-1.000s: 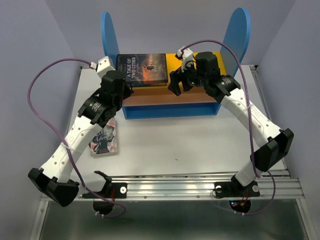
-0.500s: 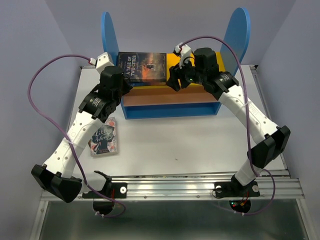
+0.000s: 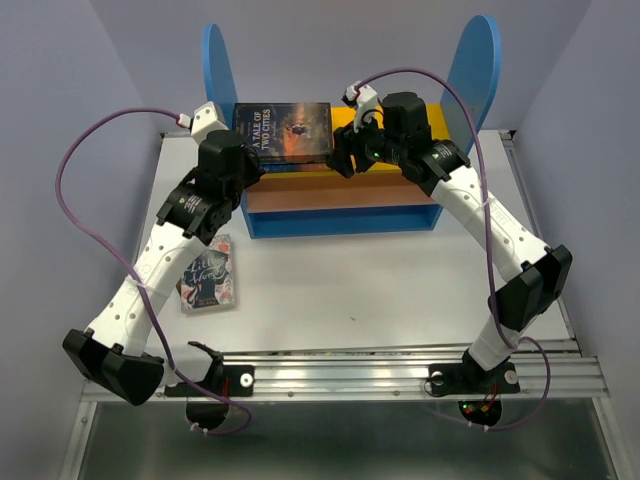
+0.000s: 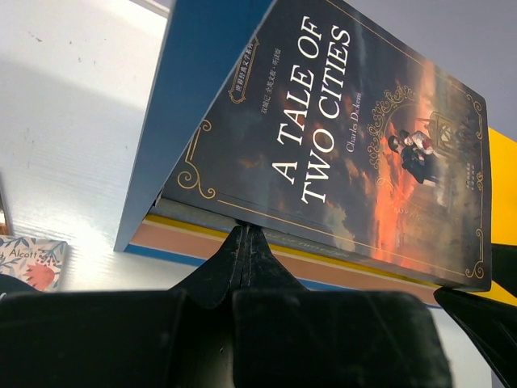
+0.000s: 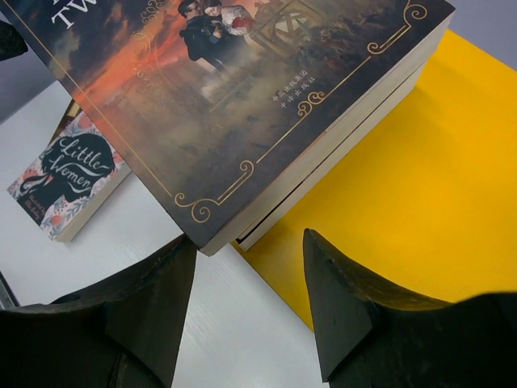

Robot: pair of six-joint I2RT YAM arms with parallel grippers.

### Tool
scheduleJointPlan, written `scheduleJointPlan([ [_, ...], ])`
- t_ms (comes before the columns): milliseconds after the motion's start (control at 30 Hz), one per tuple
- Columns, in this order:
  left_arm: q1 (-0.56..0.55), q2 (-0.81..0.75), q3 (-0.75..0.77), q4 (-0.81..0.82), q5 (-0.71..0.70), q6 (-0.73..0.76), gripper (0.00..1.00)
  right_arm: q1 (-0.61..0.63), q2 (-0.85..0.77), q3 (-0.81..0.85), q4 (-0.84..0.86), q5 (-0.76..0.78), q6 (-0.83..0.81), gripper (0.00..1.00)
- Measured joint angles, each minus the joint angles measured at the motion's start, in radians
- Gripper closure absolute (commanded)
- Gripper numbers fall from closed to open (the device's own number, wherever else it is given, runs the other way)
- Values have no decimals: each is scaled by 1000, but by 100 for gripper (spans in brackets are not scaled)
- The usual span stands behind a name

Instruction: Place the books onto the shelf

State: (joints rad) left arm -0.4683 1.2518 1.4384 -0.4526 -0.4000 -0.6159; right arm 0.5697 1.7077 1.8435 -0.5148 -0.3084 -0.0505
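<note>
Right gripper [image 5: 249, 240] has shifted left and back to the right edge of the book stack [image 5: 363, 101], and its fingers have narrowed. Left gripper [image 4: 244, 239] has moved up to the stack's near-left corner. Stack sits slightly further back on its board than before.

Right fingers: spread, nothing between them. The stack's near-right corner lies just beyond the tips.
Left fingers: pressed together, tips at the lower near edge of the stack. Contact cannot be confirmed.

Stack lies flat on the left end of the yellow top board [image 5: 420, 178] of the shelf [image 3: 340, 218], just beside the left blue side panel [image 3: 217, 65].
Top book [image 4: 347, 145]: dark cover, orange-red sky, gilt corner scrolls, white title "A Tale of Two Cities". More books lie under it with pale page edges showing; exact count unclear.

One further book, Little Women [image 3: 208, 276]: pale cover, dark silhouetted head, flowers. It lies flat near the left edge of the table [image 3: 400, 290], partly under the left arm, well apart from the shelf.
</note>
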Motion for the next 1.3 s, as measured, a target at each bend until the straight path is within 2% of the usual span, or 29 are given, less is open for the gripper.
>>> scheduleJointPlan([
  [200, 13, 1, 0, 3, 10, 0, 100, 0, 0, 0, 7, -8, 3, 40],
  [367, 19, 2, 0, 7, 18, 0, 100, 0, 1, 6, 6, -14, 12, 48],
  [833, 23, 2, 0, 11, 22, 0, 100, 1, 2, 21, 16, -40, 26, 53],
  [1067, 25, -8, 0, 15, 33, 0, 100, 1, 2, 26, 21, -44, 29, 50],
  [1100, 25, -15, 0, 15, 38, 2, 100, 2, 2, 26, 21, -43, 29, 49],
  [1133, 25, -24, -2, 15, 46, 3, 97, 2, 2, 26, 22, -40, 29, 40],
  [1200, 25, -46, -10, 17, 59, 3, 83, 2, 2, 25, 23, -27, 35, 32],
  [1233, 25, -66, -19, 22, 67, 6, 78, 3, -2, 22, 26, -11, 38, 17],
  [1267, 25, -87, -34, 24, 75, 6, 69, 5, -9, 13, 28, 2, 41, 8],
  [1300, 25, -119, -57, 24, 81, 6, 49, 5, -19, 2, 29, 16, 41, 0],
])
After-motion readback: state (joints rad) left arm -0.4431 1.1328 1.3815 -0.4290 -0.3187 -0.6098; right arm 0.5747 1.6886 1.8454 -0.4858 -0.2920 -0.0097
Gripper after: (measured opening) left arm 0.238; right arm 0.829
